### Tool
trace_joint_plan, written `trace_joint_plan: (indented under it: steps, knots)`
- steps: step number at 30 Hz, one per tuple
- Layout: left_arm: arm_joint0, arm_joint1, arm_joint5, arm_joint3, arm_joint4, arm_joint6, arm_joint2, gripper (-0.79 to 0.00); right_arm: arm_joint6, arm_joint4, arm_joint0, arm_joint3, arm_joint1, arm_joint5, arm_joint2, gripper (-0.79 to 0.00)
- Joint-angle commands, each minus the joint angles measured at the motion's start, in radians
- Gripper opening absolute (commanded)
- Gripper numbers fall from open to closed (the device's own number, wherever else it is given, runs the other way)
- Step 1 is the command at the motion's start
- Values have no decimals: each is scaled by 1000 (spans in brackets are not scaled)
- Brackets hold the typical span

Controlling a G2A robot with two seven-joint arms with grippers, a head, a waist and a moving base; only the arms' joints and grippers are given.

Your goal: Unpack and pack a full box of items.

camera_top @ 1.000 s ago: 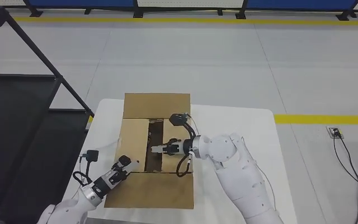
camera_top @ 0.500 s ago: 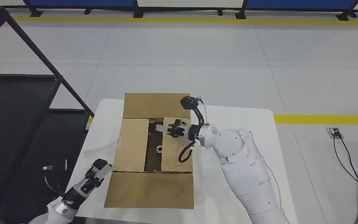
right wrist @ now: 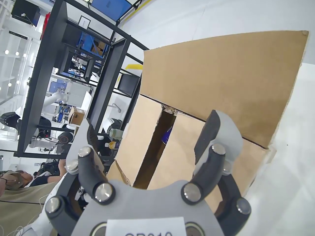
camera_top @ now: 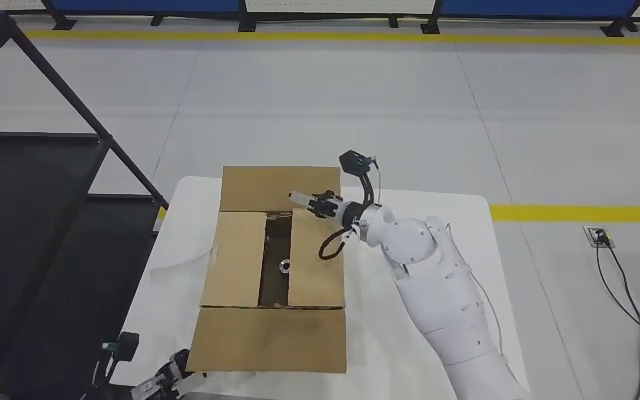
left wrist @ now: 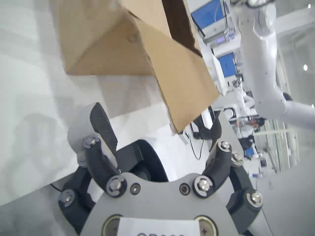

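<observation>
1. Cardboard box (camera_top: 235,265) sits mid-table (camera_top: 420,215). Its far flap (camera_top: 280,188) at 12 o'clock and its near flap (camera_top: 268,340) at 6 o'clock are folded outward. The two side flaps (camera_top: 318,275) lie almost flat across the top, with a dark slot (camera_top: 277,245) between them.
2. Little of the contents can be seen through that slot: a pale round object (camera_top: 285,266) from the top view and a blue item (right wrist: 167,133) from the right wrist view. What they are cannot be told.
3. The right gripper (camera_top: 298,198) is at about 1 o'clock on the box, over the crease where the right side flap meets the far flap. Its jaws are spread with nothing between them, moving up and away from the side flap, toward the far flap.
4. The left gripper (left wrist: 157,116) hangs low off the table's 7 o'clock corner and looks across at the box's side and the upper face of the near flap. Its jaws are also spread and empty, and it is close to the near flap's left corner.
5. With the side flaps covering the opening, the box appears to be being closed, and the near and far flaps are still to be folded over.
</observation>
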Motion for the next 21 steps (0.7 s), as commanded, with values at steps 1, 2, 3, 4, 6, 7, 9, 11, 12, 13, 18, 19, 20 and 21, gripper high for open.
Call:
trace_joint_plan:
  steps: [1, 2, 3, 4, 6, 7, 9, 11, 12, 13, 18, 19, 20, 21]
  knots:
    - [-4, 6, -37, -15, 7, -65, 20, 0, -85, -25, -2, 4, 1, 39, 10, 0]
    - [-7, 9, -57, -22, 15, -87, 29, 0, -123, -21, 1, 13, -1, 50, 10, 0]
    - [-10, 11, -58, -26, 14, -88, 42, 0, -153, -18, 6, 29, -2, 49, 10, 0]
    - [-16, 13, -57, -30, 6, -89, 57, 0, -194, -32, 15, 49, -2, 55, 13, 0]
    - [-34, 14, -55, -27, -21, -79, 75, 0, -260, -40, 35, 100, -5, 75, 8, 0]
    - [-44, 15, -56, -27, -26, -73, 80, 0, -277, -39, 50, 130, -7, 76, 7, 0]
    - [-58, 14, -46, -28, -35, -27, 88, 0, -326, -57, 80, 200, -12, 95, -6, 0]
    - [-66, 13, -42, -32, -53, 1, 99, 0, -369, -70, 116, 279, -19, 115, -22, 0]
    - [-69, 14, -39, -35, -53, 11, 101, 0, -376, -60, 132, 318, -25, 114, -32, 0]
    - [-71, 14, -38, -39, -48, 15, 104, 0, -379, -48, 151, 359, -29, 109, -39, 0]
    - [-70, 15, -26, -59, -8, 48, 121, 0, -405, -19, 225, 533, -53, 51, -74, 0]
    - [-70, 15, -26, -62, -7, 56, 123, 0, -389, -2, 238, 562, -57, 28, -77, 0]
    - [-69, 15, -26, -65, -12, 67, 125, 0, -381, 8, 251, 587, -60, 6, -79, 0]
    - [-70, 16, -25, -69, -13, 77, 123, 0, -362, 21, 262, 610, -62, -22, -80, 0]
